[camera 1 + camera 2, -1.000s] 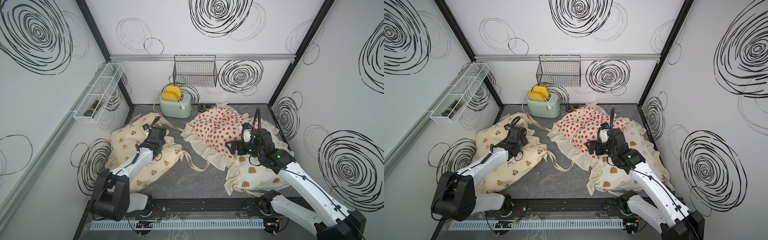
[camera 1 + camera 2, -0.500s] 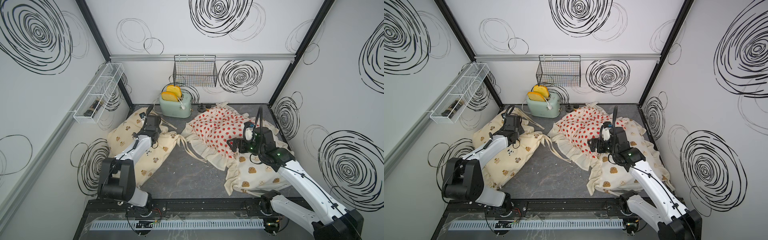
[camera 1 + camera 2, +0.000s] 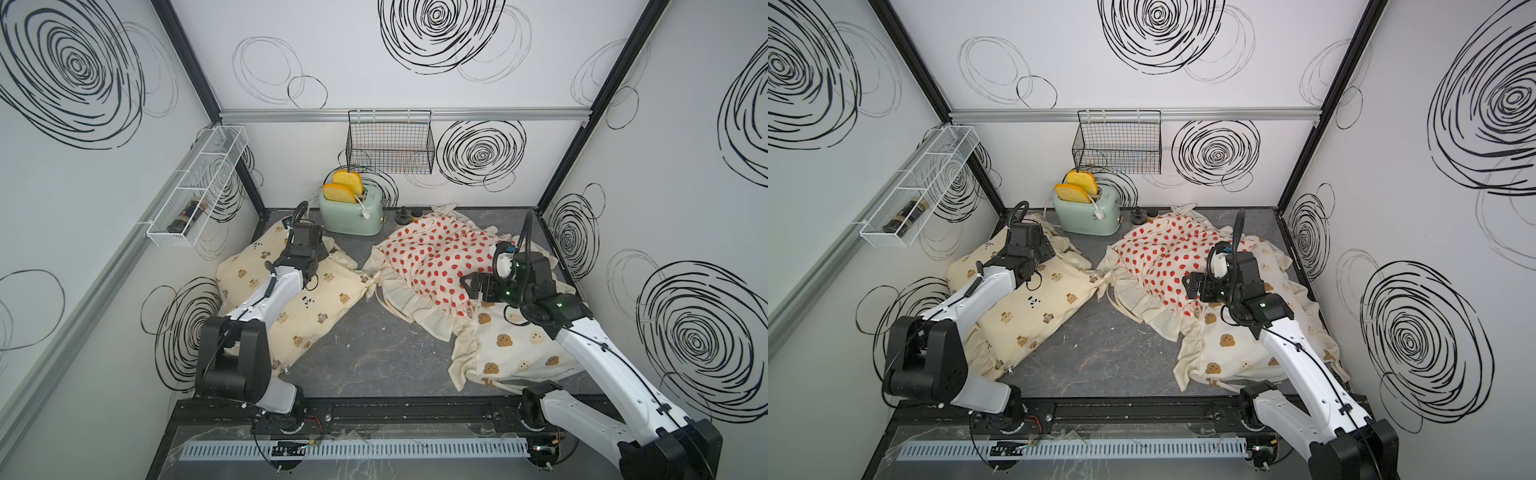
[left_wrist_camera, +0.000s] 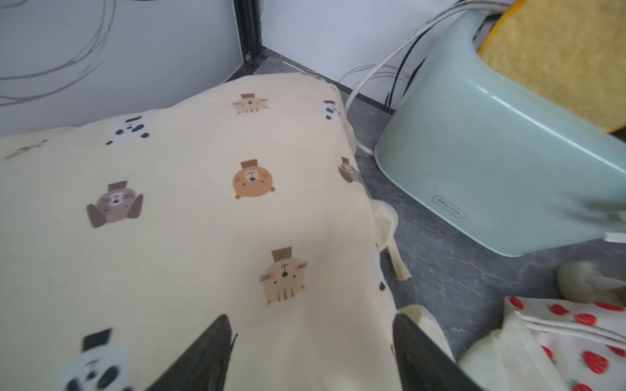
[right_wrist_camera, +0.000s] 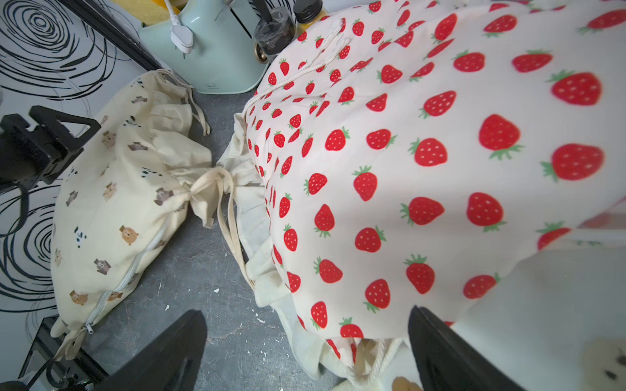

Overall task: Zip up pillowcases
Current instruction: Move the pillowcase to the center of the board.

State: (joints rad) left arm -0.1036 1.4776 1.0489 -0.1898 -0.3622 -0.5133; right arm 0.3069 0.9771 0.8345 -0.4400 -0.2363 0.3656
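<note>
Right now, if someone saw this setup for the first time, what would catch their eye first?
The white pillowcase with red strawberries stands out most, heaped right of centre and lapping over the off-white bear-face pillowcase nearer the front. On the left lies the cream pillowcase with bears and pandas, and at the back a mint toaster holds two yellow toast slices.

pillowcases [image 3: 332, 299] [image 3: 432, 257] [image 3: 519, 345]: 3 | toaster [image 3: 353, 216]: 1 | toast slices [image 3: 338, 194] [image 3: 348, 179]: 2 | wire baskets [image 3: 390, 149] [image 3: 199, 191]: 2

Top views: high, front, looking down over whole scene. Wrist views close, low; share toaster [image 4: 491, 152].
</note>
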